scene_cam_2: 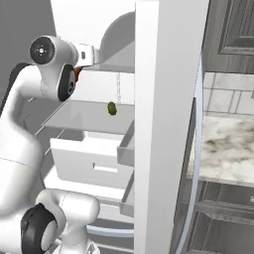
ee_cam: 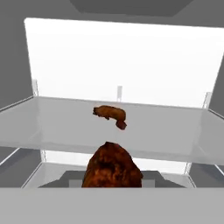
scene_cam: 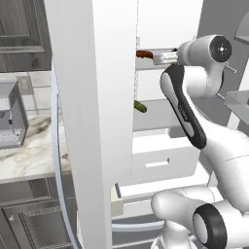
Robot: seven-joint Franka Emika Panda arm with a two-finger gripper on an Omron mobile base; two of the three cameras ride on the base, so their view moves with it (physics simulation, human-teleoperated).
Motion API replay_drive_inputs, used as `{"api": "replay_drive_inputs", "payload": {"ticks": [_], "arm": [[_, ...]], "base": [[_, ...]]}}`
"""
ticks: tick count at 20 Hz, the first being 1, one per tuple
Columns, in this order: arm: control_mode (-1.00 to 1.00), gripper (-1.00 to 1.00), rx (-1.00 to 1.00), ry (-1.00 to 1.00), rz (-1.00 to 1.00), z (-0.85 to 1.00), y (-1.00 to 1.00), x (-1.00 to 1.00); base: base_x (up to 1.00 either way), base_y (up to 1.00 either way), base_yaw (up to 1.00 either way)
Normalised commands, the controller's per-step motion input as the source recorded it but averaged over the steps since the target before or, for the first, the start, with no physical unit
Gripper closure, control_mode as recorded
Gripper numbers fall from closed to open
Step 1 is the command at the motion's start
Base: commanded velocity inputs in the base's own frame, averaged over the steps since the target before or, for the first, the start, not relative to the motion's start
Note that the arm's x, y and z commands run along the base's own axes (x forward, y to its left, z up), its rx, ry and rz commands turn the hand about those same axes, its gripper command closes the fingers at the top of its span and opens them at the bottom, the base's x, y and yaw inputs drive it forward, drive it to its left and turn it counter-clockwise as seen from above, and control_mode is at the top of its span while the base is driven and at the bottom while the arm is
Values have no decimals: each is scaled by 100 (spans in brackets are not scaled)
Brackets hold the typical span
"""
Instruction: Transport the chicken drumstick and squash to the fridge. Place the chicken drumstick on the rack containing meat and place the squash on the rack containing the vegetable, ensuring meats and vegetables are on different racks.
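My gripper (ee_cam: 112,183) reaches into the open fridge (scene_cam: 146,29) at the height of the upper shelf (ee_cam: 48,124). It is shut on the chicken drumstick (ee_cam: 112,166), a reddish-brown piece that hides the fingertips and hangs just over the shelf's front edge. From the left base view the drumstick (scene_cam: 144,53) sticks out ahead of the gripper (scene_cam: 159,58). Farther back on that shelf lies the dark brown meat lump (ee_cam: 110,114). The short dark-green vegetable (scene_cam: 140,106) (scene_cam_2: 112,108) rests on the lower shelf (scene_cam_2: 79,116). The squash is out of view.
The fridge door (scene_cam: 92,121) (scene_cam_2: 166,124) stands open beside the arm. A white drawer (scene_cam: 160,158) (scene_cam_2: 89,161) sits below the shelves. A marble counter (scene_cam: 29,155) carrying a grey appliance (scene_cam: 9,121) lies to the left of the fridge.
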Motion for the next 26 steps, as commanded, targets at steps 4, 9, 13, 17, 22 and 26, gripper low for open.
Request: {"api": "replay_drive_inputs", "payload": {"ticks": [4, 9, 13, 17, 22, 26], "arm": [[-100, 100, 0, 21, 5, 0, 0, 90], [-100, 100, 0, 7, 1, 0, 3, 79], [-100, 100, 0, 0, 0, -2, 1, 60], [-100, 100, 0, 0, 0, -18, 0, 56], [-100, 100, 0, 0, 0, -36, 0, 70], [-100, 100, 0, 0, 0, -41, 6, 75]], "base": [[0, 0, 0], [0, 0, 0], [0, 0, 0], [0, 0, 0], [0, 0, 0], [0, 0, 0]]}}
